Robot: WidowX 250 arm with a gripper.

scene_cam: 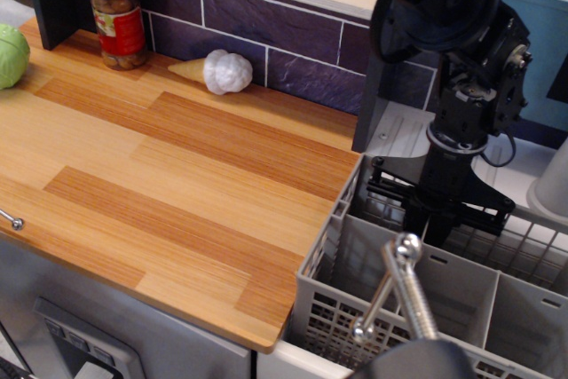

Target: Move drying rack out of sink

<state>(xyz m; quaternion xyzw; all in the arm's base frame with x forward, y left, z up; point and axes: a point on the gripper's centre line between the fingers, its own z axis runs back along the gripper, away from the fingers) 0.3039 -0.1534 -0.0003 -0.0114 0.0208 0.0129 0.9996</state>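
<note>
The drying rack [461, 295] is a light-grey lattice basket with solid inner dividers. It sits in the sink at the lower right and hides the basin. Of the pale sink unit [397, 135] only the ribbed part behind the rack and a strip of front edge show. My black gripper [435, 226] points straight down into the rack's back part. Its two fingers are drawn together at the top edge of an inner wall near the far lattice side, and they appear shut on that wall.
A wooden countertop [160, 175] lies left of the rack, touching its left edge. On it are a red-lidded jar [117, 11], a toy ice-cream cone [216, 70] and a toy cabbage [11, 55]. A chrome tap [404, 286] rises in front of the rack. A pale cup [555, 179] stands at the right.
</note>
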